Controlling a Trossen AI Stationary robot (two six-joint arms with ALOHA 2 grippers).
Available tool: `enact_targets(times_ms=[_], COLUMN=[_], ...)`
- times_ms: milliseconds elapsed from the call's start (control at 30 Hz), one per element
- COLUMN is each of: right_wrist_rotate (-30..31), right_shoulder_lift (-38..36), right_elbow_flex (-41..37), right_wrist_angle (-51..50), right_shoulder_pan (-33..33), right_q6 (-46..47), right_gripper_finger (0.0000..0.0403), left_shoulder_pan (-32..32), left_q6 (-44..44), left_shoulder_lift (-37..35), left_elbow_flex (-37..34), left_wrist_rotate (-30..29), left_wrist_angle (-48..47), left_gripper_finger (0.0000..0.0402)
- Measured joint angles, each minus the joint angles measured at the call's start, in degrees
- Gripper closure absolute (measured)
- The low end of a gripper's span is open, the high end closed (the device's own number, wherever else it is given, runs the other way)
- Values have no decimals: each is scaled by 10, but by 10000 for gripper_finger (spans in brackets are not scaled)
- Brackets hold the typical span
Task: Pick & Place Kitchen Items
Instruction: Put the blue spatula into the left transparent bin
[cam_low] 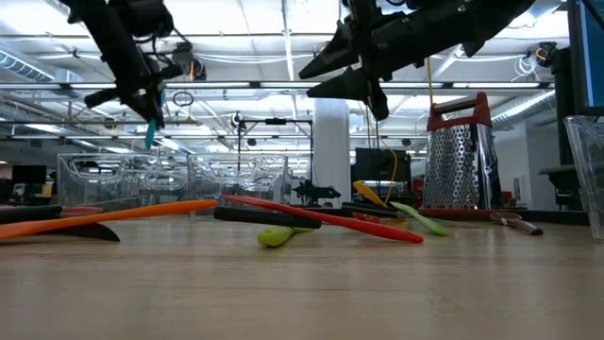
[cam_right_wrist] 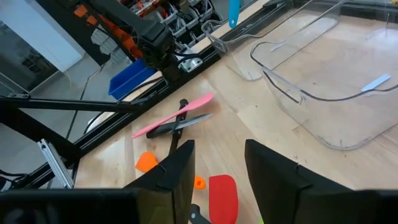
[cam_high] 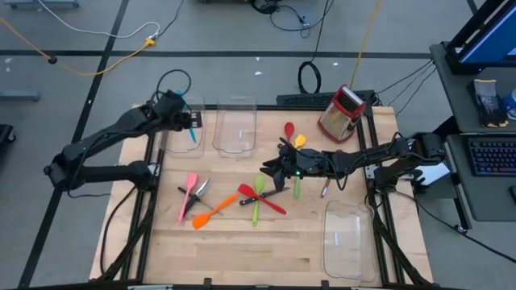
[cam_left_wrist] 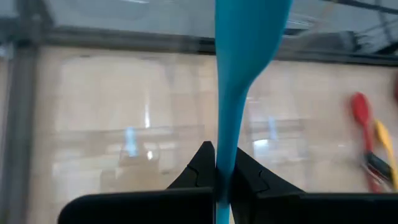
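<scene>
- A green spoon [cam_low: 283, 235] lies nearest the low camera, under a red spatula [cam_low: 321, 218].
- The left gripper [cam_high: 187, 121], arm stretched over a clear bin [cam_high: 181, 129], pinches a blue spoon [cam_left_wrist: 239, 81] hanging handle-down.
- The right gripper [cam_high: 270, 171] hovers with its fingers apart and empty above the red spatula.

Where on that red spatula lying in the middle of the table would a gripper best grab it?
Probably on the thin handle, coming straight down from above. The red spatula lies tilted, with its blade end raised off the table. Its wide blade end sits by the orange spatula, and a green spoon crosses it mid-length, so the bare handle stretch toward the far end looks easiest. The open right gripper hovers nearby.
</scene>
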Motion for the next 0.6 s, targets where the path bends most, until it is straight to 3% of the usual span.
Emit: enact_targets(times_ms=[333, 600], right_wrist_rotate=[1, 1], right_shoulder_lift=[0, 0], right_elbow_flex=[0, 0], right_wrist_angle=[0, -1], right_shoulder_pan=[0, 0], right_q6=[7, 7], right_gripper_finger=[273, 273], left_shoulder_pan=[128, 153], left_q6=[40, 54], left_shoulder_lift=[93, 171], left_elbow_flex=[0, 0], left_wrist_rotate=[87, 127], left_wrist_angle=[-21, -28], left_gripper_finger=[396, 396])
